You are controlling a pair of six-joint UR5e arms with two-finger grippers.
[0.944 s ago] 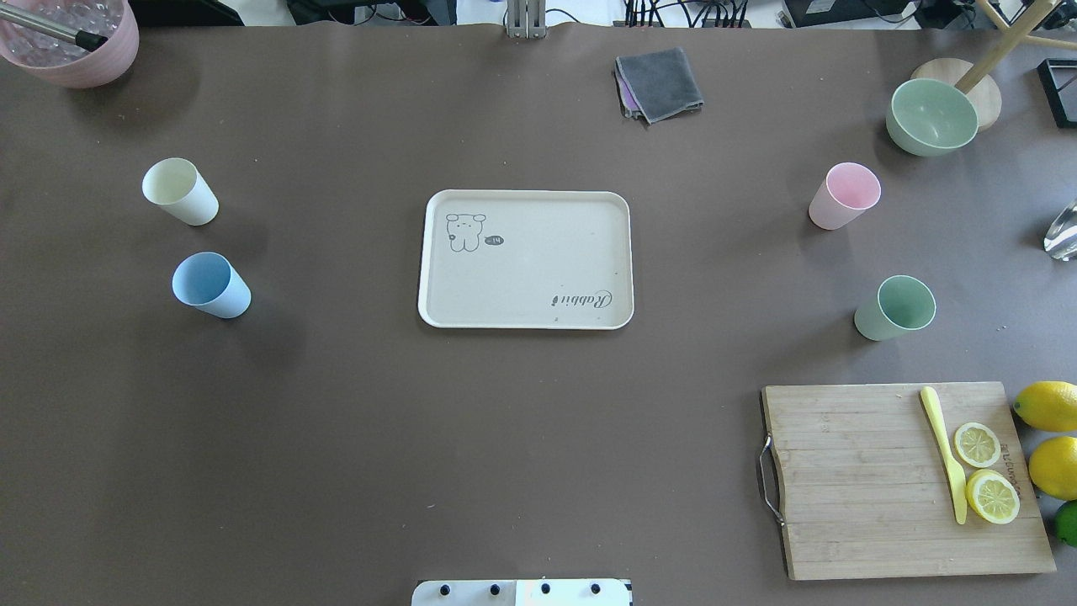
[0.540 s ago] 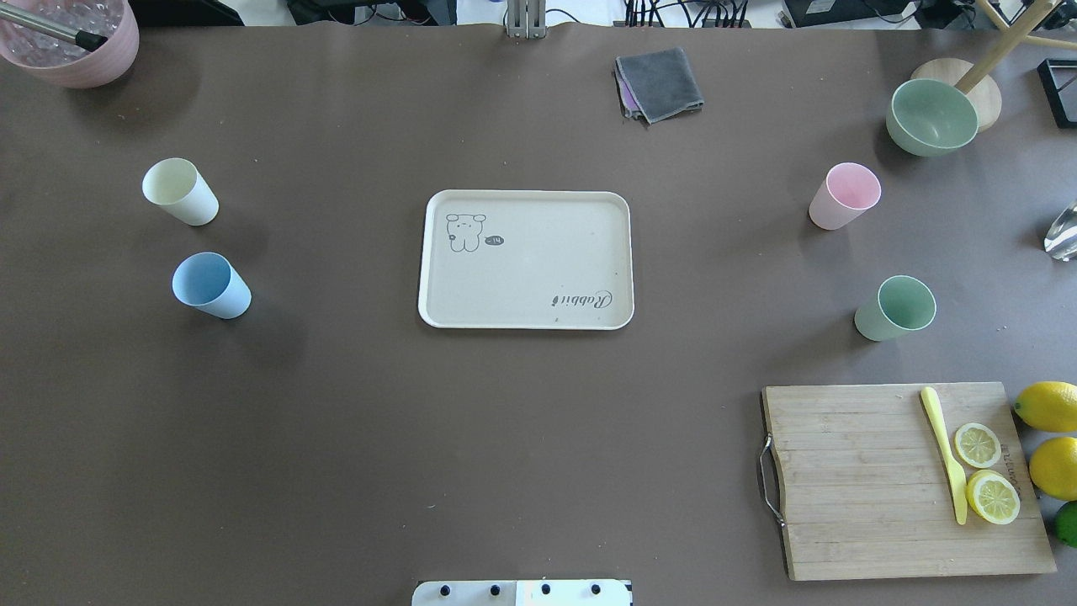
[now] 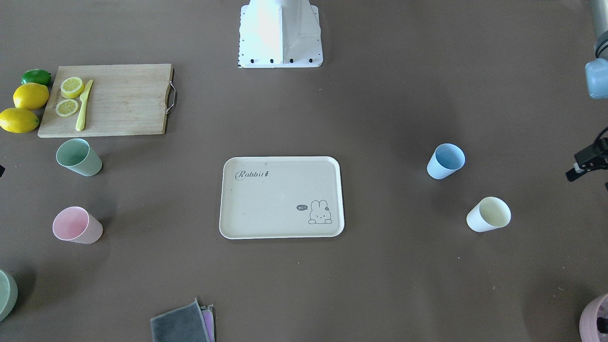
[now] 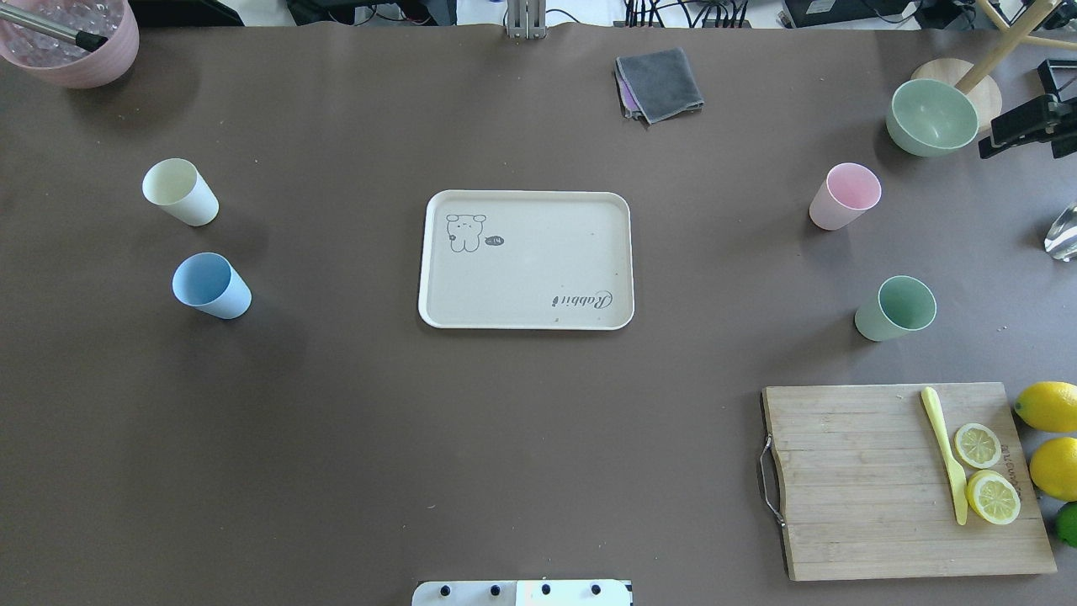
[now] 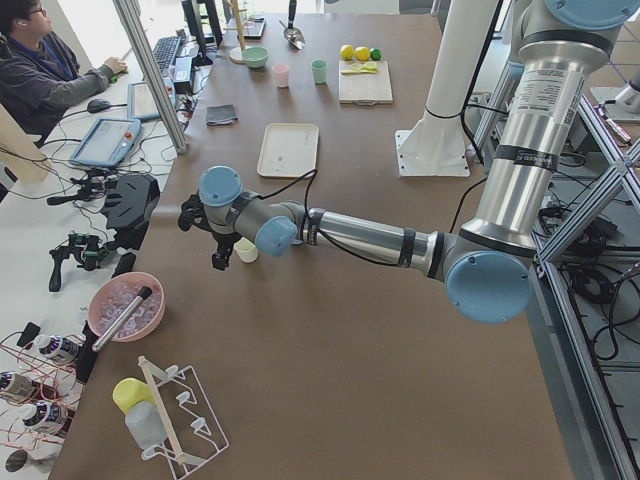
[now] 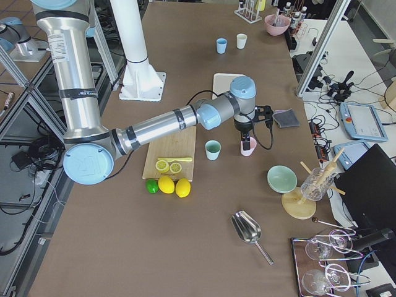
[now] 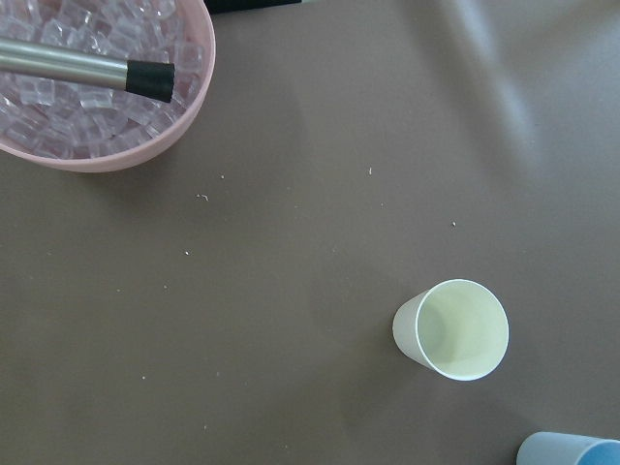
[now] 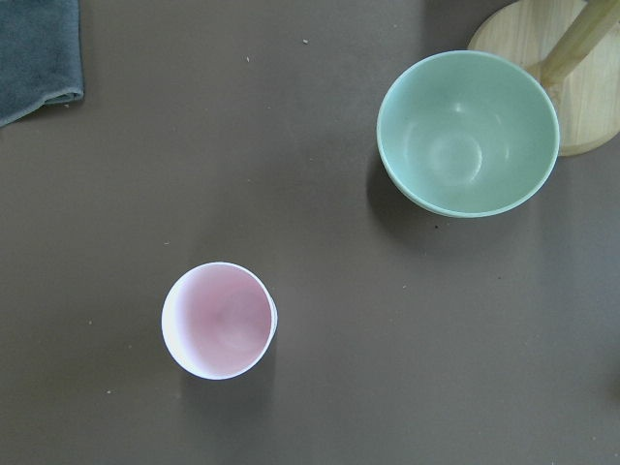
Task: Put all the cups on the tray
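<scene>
The cream tray [image 4: 522, 278] lies at the table's middle with nothing on it. The cream-yellow cup [image 4: 179, 192] and the light blue cup [image 4: 210, 285] stand upright to its left. The pink cup [image 4: 844, 196] and the mint green cup [image 4: 896, 308] stand to its right. My left gripper [image 5: 222, 258] hovers beside the cream-yellow cup [image 7: 453, 329]. My right gripper [image 6: 245, 137] hovers near the pink cup [image 8: 218, 320]. No fingers show in either wrist view, but both grippers are open.
A pink bowl of ice [image 4: 71, 38] holding a muddler sits far left. A mint bowl [image 4: 932, 116] and a wooden stand are far right. A grey cloth [image 4: 659, 82] lies at the back. A cutting board [image 4: 858, 480] with a knife, lemon slices and lemons is front right.
A black part of my right wrist has come into the overhead view at the right edge, near the mint bowl. The cups and the tray have not moved.
</scene>
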